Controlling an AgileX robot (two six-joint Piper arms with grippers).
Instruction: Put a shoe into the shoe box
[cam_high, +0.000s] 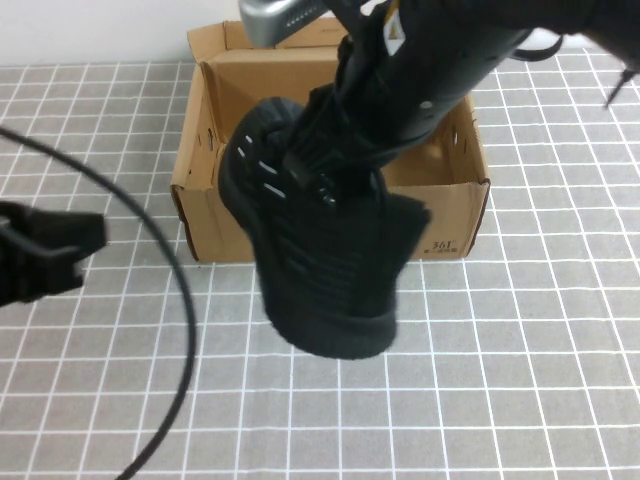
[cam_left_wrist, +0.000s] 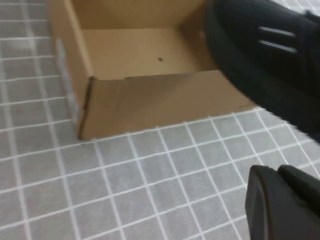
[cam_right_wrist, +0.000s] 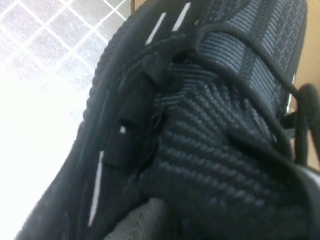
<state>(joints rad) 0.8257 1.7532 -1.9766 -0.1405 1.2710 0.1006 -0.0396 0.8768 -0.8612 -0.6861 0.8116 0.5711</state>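
Observation:
The black knit shoe (cam_high: 320, 260) hangs in the air, toe toward the box and heel toward me, over the front wall of the open brown shoe box (cam_high: 455, 215). My right gripper (cam_high: 345, 150) comes down from the upper right and is shut on the shoe's collar by the laces. The right wrist view is filled by the shoe's tongue and laces (cam_right_wrist: 200, 125). My left gripper (cam_high: 60, 250) is shut and empty, raised at the left, well apart from the box. The left wrist view shows the left gripper (cam_left_wrist: 280, 200), a box corner (cam_left_wrist: 150, 100) and the shoe's sole side (cam_left_wrist: 270, 65).
A black cable (cam_high: 170, 260) curves across the grey tiled table left of the box. The box's flap lid (cam_high: 215, 40) stands up at the back against the white wall. Open tiled surface lies in front of the box (cam_high: 450, 380).

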